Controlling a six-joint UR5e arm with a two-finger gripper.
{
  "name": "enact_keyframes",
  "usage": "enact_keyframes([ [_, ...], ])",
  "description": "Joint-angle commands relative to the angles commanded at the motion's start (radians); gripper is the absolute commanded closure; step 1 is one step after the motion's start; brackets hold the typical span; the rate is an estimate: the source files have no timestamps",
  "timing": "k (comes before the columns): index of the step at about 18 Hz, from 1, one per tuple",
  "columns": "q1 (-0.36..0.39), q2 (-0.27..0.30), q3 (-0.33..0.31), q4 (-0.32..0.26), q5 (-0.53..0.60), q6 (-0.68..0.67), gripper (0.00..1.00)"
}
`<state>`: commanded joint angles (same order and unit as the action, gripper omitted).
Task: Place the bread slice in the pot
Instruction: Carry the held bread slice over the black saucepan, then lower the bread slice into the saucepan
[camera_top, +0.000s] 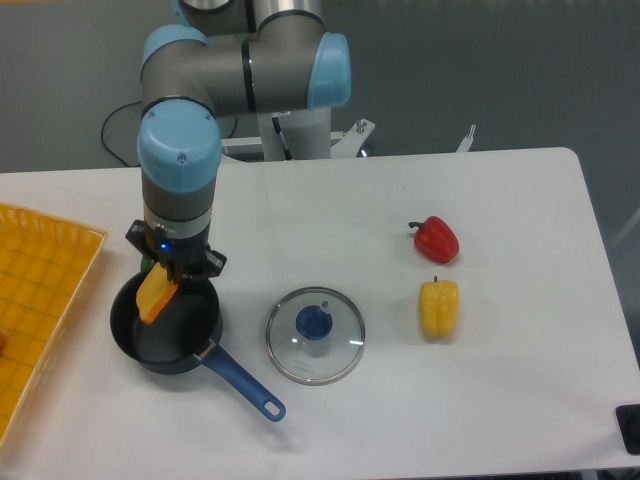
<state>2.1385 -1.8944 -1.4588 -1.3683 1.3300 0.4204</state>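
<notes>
The pot (170, 335) is a small dark round saucepan with a long blue handle (243, 385), at the left of the white table. The bread slice (156, 294) shows its orange-brown crust and hangs tilted on edge over the pot's back left part. My gripper (168, 276) points straight down from the arm, right above the pot, and is shut on the bread slice's upper end. The fingertips are mostly hidden by the wrist and the slice. I cannot tell whether the slice touches the pot's bottom.
A round glass lid with a blue knob (315, 334) lies right of the pot, close to the handle. A red bell pepper (436, 240) and a yellow bell pepper (438, 309) lie further right. An orange-yellow tray (40, 300) stands at the left edge.
</notes>
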Motion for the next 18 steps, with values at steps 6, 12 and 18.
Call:
enact_keyframes([
  [6,-0.022,-0.029,-0.005,0.000,0.003,-0.021,1.00],
  [12,-0.032,-0.032,-0.008,-0.002,0.005,-0.029,1.00],
  [18,-0.035,-0.029,-0.011,-0.003,0.002,-0.029,1.00],
])
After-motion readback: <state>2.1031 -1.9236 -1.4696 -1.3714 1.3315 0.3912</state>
